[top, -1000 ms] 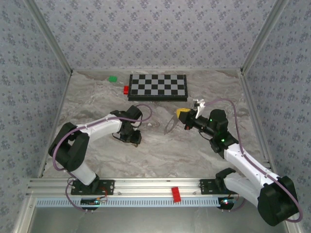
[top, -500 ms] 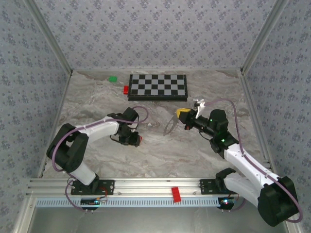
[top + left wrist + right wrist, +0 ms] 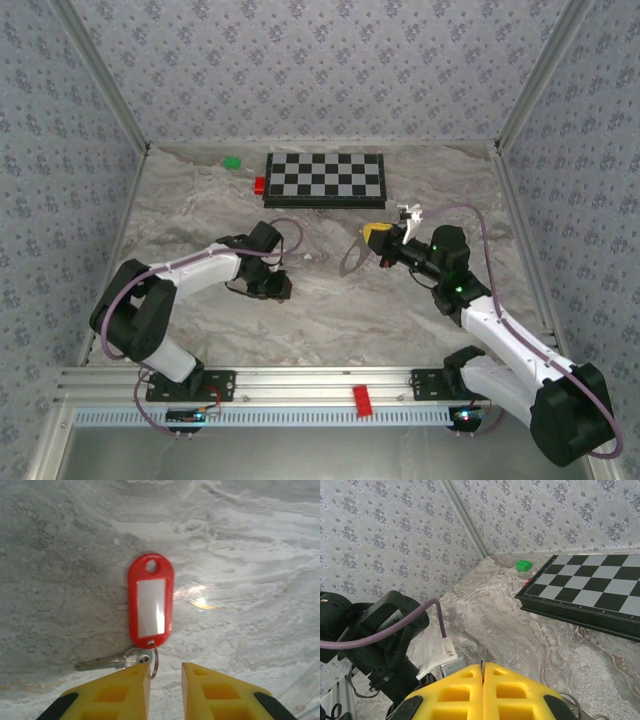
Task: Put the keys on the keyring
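The keys [image 3: 150, 600], a small red tag with a white centre, lie flat on the marble table, and a small metal ring [image 3: 154, 661] joins the tag to a silver key [image 3: 107, 663]. My left gripper [image 3: 165, 671] is open just short of the tag, its left finger beside the small ring. In the top view the left gripper [image 3: 278, 287] is low over the table. My right gripper [image 3: 377, 236] is shut on the keyring [image 3: 351, 256], a thin grey loop hanging off its tips. A thin metal edge shows between the shut fingers [image 3: 505, 680].
A chessboard [image 3: 325, 178] lies at the back, with a red block [image 3: 259, 184] at its left edge and a green block [image 3: 232, 162] beyond. Another red block [image 3: 362, 399] sits on the front rail. The left arm's black links [image 3: 375, 630] stand close to the right gripper.
My left arm has shifted a little, turning its gripper near the tag. The right arm has held still, and the loop has swung slightly.
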{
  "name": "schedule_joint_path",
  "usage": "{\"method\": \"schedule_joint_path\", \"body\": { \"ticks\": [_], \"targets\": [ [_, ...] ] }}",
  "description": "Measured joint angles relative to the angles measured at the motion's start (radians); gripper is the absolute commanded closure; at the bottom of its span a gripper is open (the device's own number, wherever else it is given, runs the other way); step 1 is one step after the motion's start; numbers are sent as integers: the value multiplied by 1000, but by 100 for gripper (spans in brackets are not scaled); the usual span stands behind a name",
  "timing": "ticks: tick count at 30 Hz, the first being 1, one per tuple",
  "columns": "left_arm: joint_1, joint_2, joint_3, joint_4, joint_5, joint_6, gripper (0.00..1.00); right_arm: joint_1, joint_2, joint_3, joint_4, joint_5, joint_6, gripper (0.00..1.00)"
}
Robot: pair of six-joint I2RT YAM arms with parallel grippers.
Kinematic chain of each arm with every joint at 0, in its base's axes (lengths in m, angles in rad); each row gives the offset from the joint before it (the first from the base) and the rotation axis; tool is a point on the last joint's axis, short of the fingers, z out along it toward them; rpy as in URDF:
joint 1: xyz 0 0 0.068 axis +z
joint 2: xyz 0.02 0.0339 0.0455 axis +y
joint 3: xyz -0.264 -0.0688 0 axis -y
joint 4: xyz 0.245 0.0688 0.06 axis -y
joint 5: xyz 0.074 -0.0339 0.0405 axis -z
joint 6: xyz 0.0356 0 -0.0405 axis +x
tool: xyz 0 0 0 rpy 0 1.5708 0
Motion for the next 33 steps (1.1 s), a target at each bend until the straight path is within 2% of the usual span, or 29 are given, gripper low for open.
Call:
{"method": "schedule_joint_path", "body": {
  "ticks": [10, 19, 26, 33],
  "targets": [
    [0, -10, -5, 19, 17, 0, 76, 0, 0, 0, 0, 0, 0, 100],
    [0, -84, -7, 12, -40, 8, 75, 2, 0, 0, 0, 0, 0, 100],
    [-4, -23, 3, -55, -71, 19, 76, 2, 0, 0, 0, 0, 0, 100],
    [-49, 16, 76, -88, -103, 32, 75, 2, 0, 0, 0, 0, 0, 100]
  ]
}}
